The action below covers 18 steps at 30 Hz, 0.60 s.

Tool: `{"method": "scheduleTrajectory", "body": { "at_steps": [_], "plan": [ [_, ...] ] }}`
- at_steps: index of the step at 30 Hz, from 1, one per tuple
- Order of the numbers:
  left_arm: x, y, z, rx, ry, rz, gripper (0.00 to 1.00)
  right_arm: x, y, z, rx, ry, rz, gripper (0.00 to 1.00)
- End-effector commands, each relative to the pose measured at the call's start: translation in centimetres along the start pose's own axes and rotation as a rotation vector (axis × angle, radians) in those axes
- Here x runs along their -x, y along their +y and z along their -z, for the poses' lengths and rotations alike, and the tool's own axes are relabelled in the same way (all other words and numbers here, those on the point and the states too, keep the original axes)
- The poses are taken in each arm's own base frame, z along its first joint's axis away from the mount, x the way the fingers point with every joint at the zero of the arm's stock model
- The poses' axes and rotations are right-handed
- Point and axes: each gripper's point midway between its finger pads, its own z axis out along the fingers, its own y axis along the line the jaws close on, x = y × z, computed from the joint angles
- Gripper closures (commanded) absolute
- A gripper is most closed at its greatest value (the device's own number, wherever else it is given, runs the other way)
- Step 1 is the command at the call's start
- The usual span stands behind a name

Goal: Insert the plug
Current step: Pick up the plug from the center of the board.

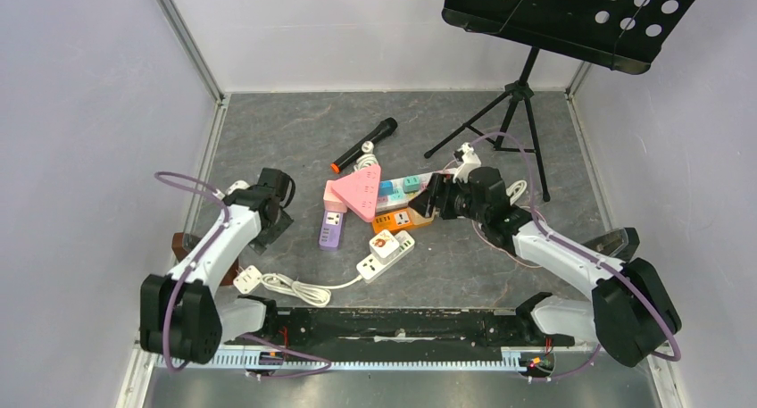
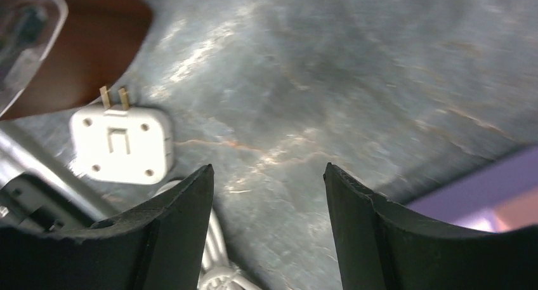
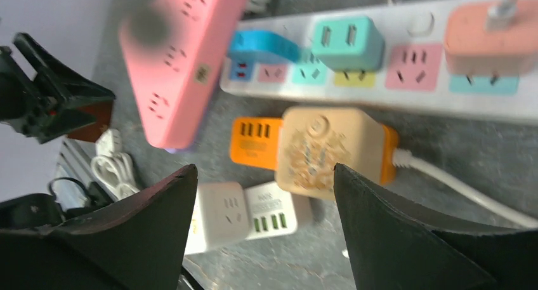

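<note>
The white plug (image 1: 247, 278) lies loose on the grey table (image 1: 464, 278) close to the arms' bases, its two brass pins bare. Its cord (image 1: 308, 289) curls right to a white socket block (image 1: 386, 252). The left gripper (image 2: 268, 176) hovers over the table just beside the plug, jaws spread with only bare surface between them. The plug sits outside one finger, untouched, with a brown object (image 2: 95, 42) just past its pins.

Farther in, a purple adapter (image 1: 331, 230) rests at the near tip of a pink triangular strip (image 1: 359, 192). The right gripper (image 3: 264, 176) is poised over an orange socket (image 3: 323, 150) with a beige face, jaws wide apart and holding nothing. Behind that socket runs a long white strip (image 3: 380, 90) carrying teal and salmon adapters.

Beyond the cluster lies a black microphone (image 1: 364, 145). A black music stand (image 1: 571, 15) rises on its tripod in the far right corner.
</note>
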Motion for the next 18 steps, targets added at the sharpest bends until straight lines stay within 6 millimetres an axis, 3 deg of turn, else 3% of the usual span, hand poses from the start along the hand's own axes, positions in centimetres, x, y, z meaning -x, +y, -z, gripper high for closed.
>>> {"method": "scheduleTrajectory", "body": {
  "at_steps": [1, 10, 18],
  "plan": [
    [0.4, 3.5, -0.6, 0.247, -0.037, 0.092, 0.29, -1.2, -1.4, 0.6, -0.036, 0.011, 0.045, 0.2],
    [-1.9, 5.0, -2.1, 0.38, 0.028, 0.125, 0.26, -2.0, -2.2, 1.0, -0.057, 0.019, 0.058, 0.21],
    [-5.3, 4.7, -3.7, 0.322, 0.131, 0.181, 0.3, -2.3, -2.4, 1.0, -0.064, 0.026, 0.056, 0.2]
  ]
}}
